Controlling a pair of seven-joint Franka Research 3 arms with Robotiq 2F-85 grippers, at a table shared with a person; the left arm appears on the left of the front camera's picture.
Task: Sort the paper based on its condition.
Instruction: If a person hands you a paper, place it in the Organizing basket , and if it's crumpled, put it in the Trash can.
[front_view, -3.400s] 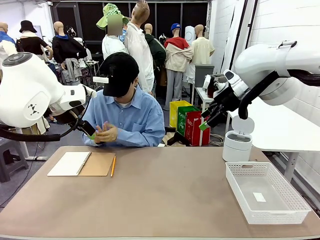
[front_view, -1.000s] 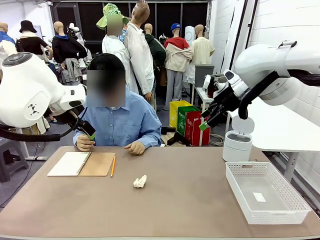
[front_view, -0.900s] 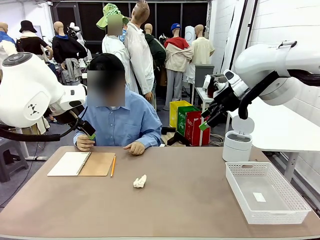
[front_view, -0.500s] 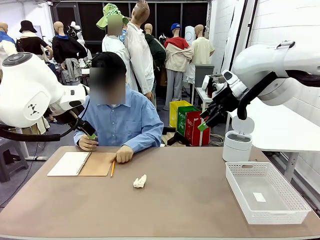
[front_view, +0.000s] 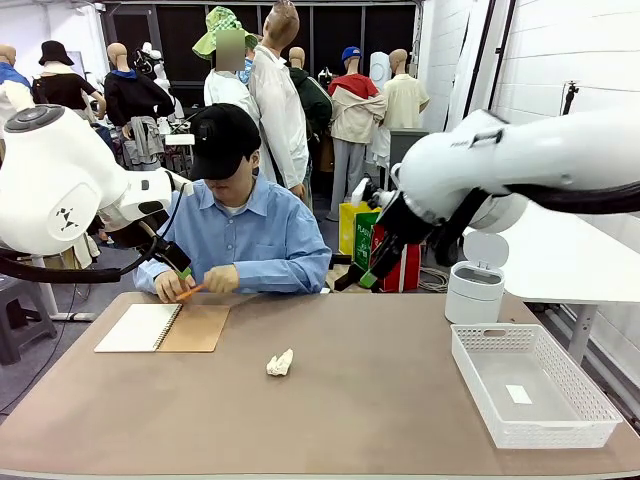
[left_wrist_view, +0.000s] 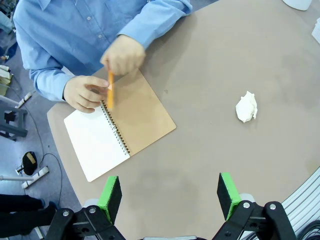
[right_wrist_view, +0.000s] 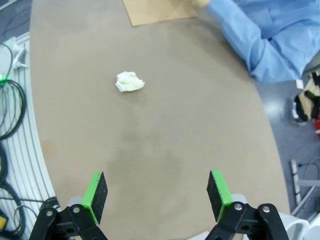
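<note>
The paper (front_view: 281, 362) is a white sheet crumpled into a small ball, lying on the brown table a little left of centre. It also appears as the paper (left_wrist_view: 246, 106) and the paper (right_wrist_view: 129, 81) in the wrist views. My left gripper (front_view: 181, 266) hangs open above the table's far left, near the person's hands. From the left wrist view, the left gripper (left_wrist_view: 170, 197) has nothing between its green pads. My right gripper (front_view: 372, 272) is open in the air over the table's far edge, right of centre. Nothing sits within the right gripper (right_wrist_view: 157, 192), well short of the ball.
A spiral notebook (front_view: 160, 327) lies open at the far left. The person bends over it, holding an orange pencil (left_wrist_view: 110, 90). A white basket (front_view: 545, 435) with a tiny scrap (front_view: 518, 394) stands at the right. A small white lidded bin (front_view: 474, 292) is behind it.
My right arm has swung left and downward toward the middle of the table. The person picked the pencil off the table and leaned over the notebook. The paper ball stays put.
</note>
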